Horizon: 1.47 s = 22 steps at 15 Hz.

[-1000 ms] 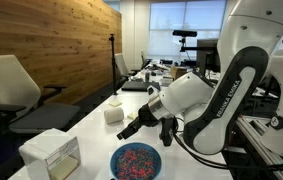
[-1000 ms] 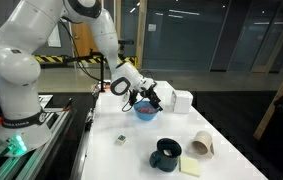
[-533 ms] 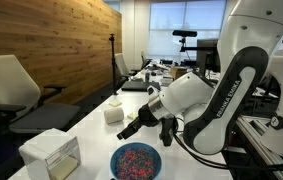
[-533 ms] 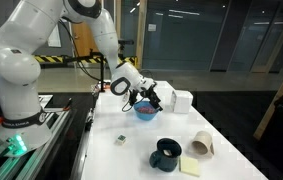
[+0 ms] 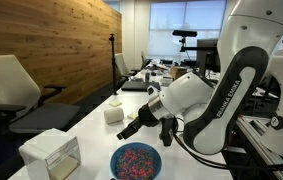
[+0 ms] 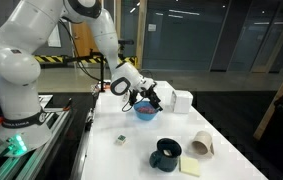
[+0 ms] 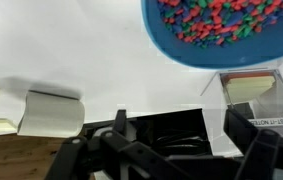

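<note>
hovering near the blue bowl (image 6: pixel 146 115), the hand (image 6: pixel 151 100) stands spread.

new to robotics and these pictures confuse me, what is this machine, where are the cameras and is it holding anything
The machine is a white robot arm. Its two-fingered grasping part is called the end effector. Two pictures come from cameras standing off to the sides of the table. The third comes from a camera on the wrist, looking past the fingers.

On the white table are a blue bowl of small colourful pieces, a white box, a dark mug, a paper cup lying on its side and a yellow notepad.

The end effector is open and holds nothing. It hangs close beside the bowl.
</note>
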Available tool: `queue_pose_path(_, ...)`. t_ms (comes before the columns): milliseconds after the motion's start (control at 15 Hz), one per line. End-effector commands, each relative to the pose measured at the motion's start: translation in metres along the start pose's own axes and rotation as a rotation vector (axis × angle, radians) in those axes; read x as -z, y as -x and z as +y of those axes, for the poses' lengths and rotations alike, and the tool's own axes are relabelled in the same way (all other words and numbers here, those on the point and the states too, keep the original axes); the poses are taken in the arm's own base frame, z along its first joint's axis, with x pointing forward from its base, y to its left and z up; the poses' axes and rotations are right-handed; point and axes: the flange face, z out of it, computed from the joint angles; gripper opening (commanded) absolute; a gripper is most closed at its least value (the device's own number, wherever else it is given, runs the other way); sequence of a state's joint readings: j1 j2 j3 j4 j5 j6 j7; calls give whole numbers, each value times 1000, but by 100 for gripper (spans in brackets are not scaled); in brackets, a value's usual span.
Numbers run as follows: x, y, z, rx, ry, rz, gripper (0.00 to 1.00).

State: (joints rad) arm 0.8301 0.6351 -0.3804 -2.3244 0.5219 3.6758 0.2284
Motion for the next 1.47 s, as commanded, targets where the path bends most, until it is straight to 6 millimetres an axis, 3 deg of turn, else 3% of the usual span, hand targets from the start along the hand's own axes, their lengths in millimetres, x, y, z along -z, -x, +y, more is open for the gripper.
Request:
queue_pose_path(0,0,0,0,0,0,0,100)
queue_pose_path(1400,0,0,0,0,0,0,100)
